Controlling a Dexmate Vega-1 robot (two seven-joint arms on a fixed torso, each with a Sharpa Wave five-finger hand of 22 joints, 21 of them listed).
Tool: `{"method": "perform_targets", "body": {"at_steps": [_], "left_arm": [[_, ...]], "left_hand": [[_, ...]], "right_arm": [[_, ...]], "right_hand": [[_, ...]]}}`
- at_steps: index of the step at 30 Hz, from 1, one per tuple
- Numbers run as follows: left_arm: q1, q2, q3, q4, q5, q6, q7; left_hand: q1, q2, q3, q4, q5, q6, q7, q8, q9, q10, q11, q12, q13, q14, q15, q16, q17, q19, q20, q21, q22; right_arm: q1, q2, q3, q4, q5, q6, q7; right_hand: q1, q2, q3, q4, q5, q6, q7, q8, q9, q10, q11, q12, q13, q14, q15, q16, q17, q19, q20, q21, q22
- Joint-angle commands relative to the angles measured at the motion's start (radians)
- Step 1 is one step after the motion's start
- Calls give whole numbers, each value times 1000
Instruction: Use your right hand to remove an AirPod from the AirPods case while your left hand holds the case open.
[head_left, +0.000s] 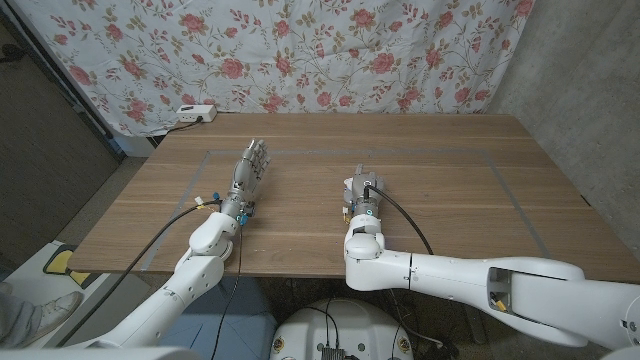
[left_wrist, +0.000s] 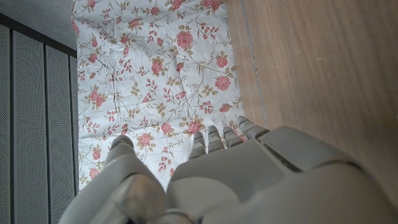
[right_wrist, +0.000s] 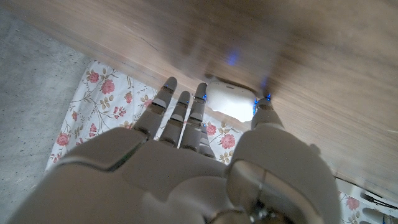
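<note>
- White AirPods case lies on the wooden table, between the right hand's fingers and thumb; grip unclear.
- Left hand well apart, fingers straight, holding nothing.

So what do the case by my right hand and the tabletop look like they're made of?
The case looks like smooth glossy white plastic: rounded and brightly lit, though blurred. The table looks like wood or wood-look laminate with a matte finish: brown plank lines and grain, which of the two I can't tell.

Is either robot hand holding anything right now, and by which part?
Left hand holds nothing. White case sits between the right hand's fingers and thumb; grip unclear.
</note>
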Motion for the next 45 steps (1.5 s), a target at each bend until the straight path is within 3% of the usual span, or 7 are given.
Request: {"method": "perform_targets", "body": {"at_steps": [1,4,8,17,29,37,45], "left_arm": [[-22,-12,9,28,-3,3,-18],[-29,-16,12,38,-1,3,-22],[-39,-21,16,47,1,6,-24],[-43,-25,19,43,9,6,-14],[-60,-32,25,57,9,-9,-37],[-47,-23,20,8,10,14,-5],[-32,-34,23,-36,15,9,19]], "left_hand": [[-2,-5,7,-1,-2,1,1,2,5,5,-10,2,4,-9,-3,6,5,-2,-4,7,4],[-3,-5,7,-1,-2,2,1,3,5,5,-10,3,4,-8,-3,6,5,-2,-4,7,4],[-3,-5,7,-1,-2,2,1,3,5,6,-11,3,4,-8,-3,7,5,-2,-3,7,4],[-3,-4,8,-1,-2,2,2,3,5,6,-10,3,4,-8,-4,6,5,-2,-3,7,4],[-4,-5,9,-1,-2,3,2,3,5,8,-9,3,4,-7,-5,7,5,-2,-4,7,4],[-5,-6,9,-2,-2,4,3,3,5,10,-11,3,4,-8,-5,6,5,-2,-3,7,4],[-5,-6,9,-2,-2,4,3,3,5,10,-9,3,4,-9,-6,6,5,-2,-3,7,4]], "right_arm": [[-30,-8,29,7,-21,47,-17],[-46,-9,47,8,-31,62,-33],[-64,-9,70,1,-45,67,-46],[-85,-31,101,-32,-73,91,-46],[-135,-58,188,-99,-97,171,-58],[-183,-79,272,-150,-93,223,-59],[-204,-119,318,-224,-115,235,-41]], "right_hand": [[25,9,15,0,7,6,-7,6,3,22,-33,11,7,16,-80,12,6,8,-11,10,2],[38,10,20,1,6,21,-14,11,3,38,-44,17,10,25,-93,18,8,11,-18,11,2],[59,12,27,4,5,33,-13,13,3,62,-48,27,17,51,-106,34,14,47,-36,26,4],[70,10,29,6,5,44,-10,15,3,89,-41,38,22,56,-112,40,19,50,-35,28,7],[72,5,25,11,3,50,-7,14,3,95,-40,41,27,60,-114,46,24,53,-34,29,8],[69,1,21,16,1,57,-4,15,3,98,-42,43,30,62,-118,50,27,52,-35,29,9],[73,-2,19,16,1,68,-3,17,3,109,-46,48,33,65,-121,53,30,54,-35,30,9]]}}
